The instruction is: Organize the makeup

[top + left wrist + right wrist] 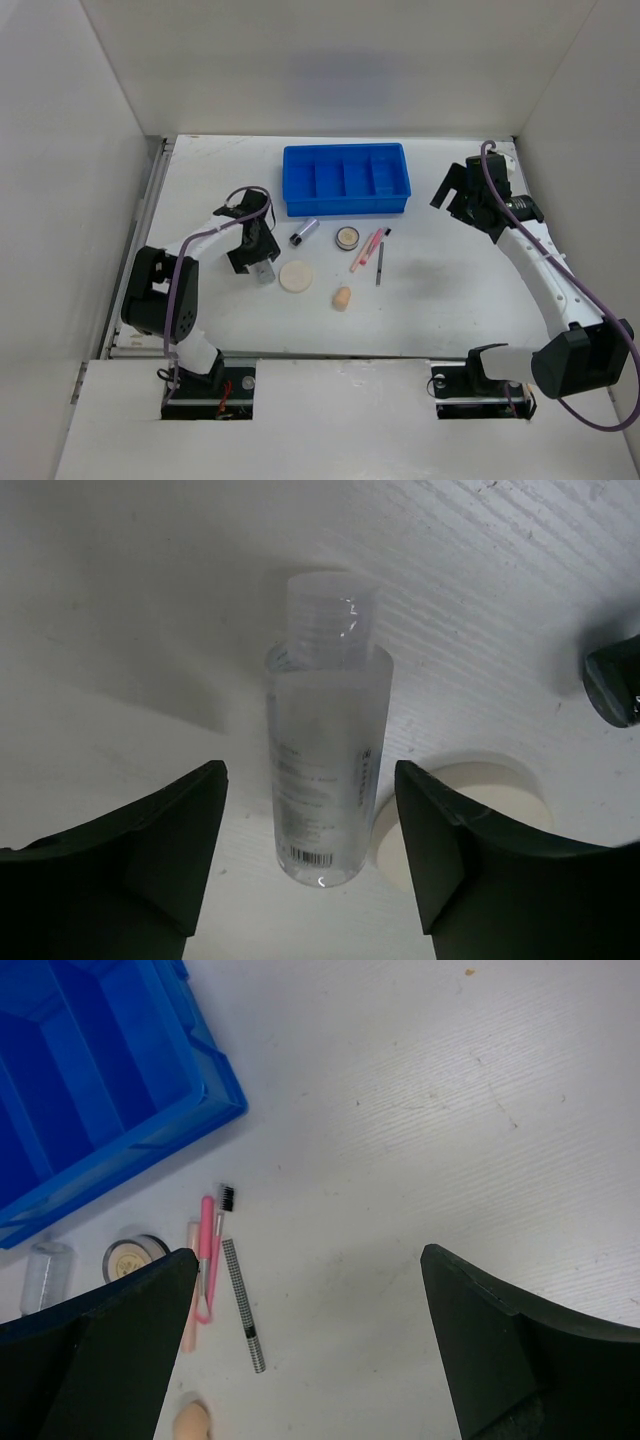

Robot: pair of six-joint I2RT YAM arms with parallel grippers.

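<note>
A clear bottle (325,760) lies on the white table between the fingers of my left gripper (310,780), which is open with a gap on each side; both show in the top view, bottle (264,271) and gripper (252,254). A round cream puff (296,276) lies just right of the bottle. Further right lie a silver-black tube (304,232), a round compact (347,237), pink pencils (367,249), a dark pencil (380,265) and a beige sponge (342,298). My right gripper (455,193) is open and empty, held above the table right of them.
A blue divided tray (345,178) stands at the back centre, its compartments showing nothing inside. White walls enclose the table on three sides. In the right wrist view the tray corner (150,1130) sits upper left, with the pencils (207,1250) below it.
</note>
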